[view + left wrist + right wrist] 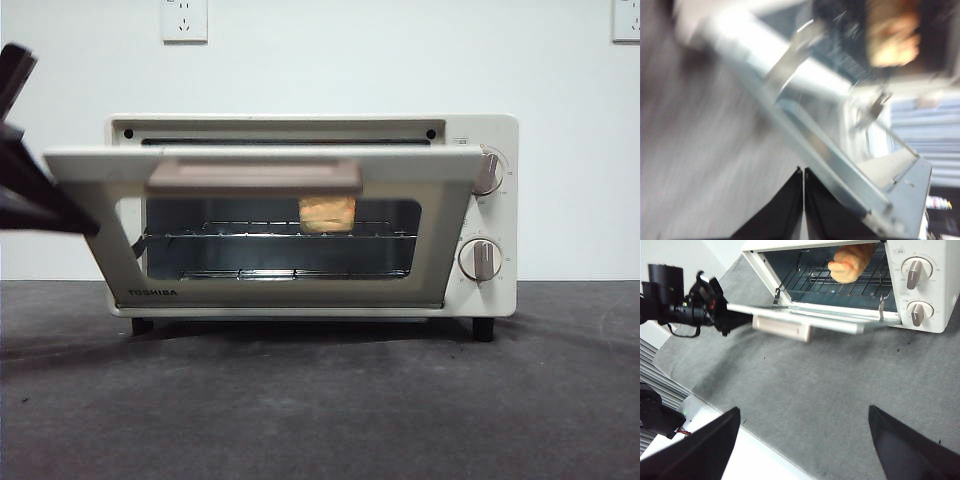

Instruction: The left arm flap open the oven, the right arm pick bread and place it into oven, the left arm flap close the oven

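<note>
The cream TOSHIBA oven stands at the back of the table. Its glass door hangs about half open, with the beige handle facing me. The bread lies on the wire rack inside, and it shows in the right wrist view and, blurred, in the left wrist view. My left gripper is shut and empty, with its pointed tip against the door's left edge. My right gripper is open and empty, held back above the mat in front of the oven.
Two beige knobs sit on the oven's right side. A dark grey mat covers the table, and its white front edge shows in the right wrist view. Wall sockets hang behind.
</note>
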`<control>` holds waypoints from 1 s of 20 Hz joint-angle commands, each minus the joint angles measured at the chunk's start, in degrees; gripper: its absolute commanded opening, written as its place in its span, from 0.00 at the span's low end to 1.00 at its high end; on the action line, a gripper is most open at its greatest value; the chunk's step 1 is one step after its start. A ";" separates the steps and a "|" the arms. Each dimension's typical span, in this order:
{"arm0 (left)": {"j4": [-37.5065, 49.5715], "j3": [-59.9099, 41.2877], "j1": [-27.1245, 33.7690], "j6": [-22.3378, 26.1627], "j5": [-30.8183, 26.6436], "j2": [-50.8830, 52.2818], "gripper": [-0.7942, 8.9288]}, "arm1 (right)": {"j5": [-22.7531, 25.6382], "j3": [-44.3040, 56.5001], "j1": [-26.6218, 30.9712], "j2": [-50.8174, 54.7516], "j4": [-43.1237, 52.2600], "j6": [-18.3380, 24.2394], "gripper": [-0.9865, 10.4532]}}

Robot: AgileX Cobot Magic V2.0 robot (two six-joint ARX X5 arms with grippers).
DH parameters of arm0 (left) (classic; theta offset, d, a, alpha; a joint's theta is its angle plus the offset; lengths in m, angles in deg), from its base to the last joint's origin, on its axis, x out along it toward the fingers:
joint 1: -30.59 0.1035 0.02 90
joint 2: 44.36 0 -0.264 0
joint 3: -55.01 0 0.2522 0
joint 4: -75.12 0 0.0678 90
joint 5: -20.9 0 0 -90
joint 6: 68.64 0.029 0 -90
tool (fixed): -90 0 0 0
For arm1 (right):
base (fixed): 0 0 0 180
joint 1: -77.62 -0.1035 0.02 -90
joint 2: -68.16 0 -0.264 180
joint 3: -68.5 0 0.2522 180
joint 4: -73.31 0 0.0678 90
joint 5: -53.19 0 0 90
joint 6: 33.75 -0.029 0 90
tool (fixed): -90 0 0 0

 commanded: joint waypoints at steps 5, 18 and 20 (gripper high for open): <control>16.06 1.49 -0.17 -14.69 -6.25 -0.24 0.09 | 0.00 -0.96 -0.35 0.00 0.68 -0.79 0.44; 26.84 1.64 -0.17 -23.23 -4.90 -0.11 0.09 | 0.07 -0.96 -0.35 0.00 0.98 -0.17 0.44; 26.86 1.64 -0.17 -22.62 -3.21 0.70 0.09 | 0.33 -0.96 -0.35 0.00 0.98 0.48 0.44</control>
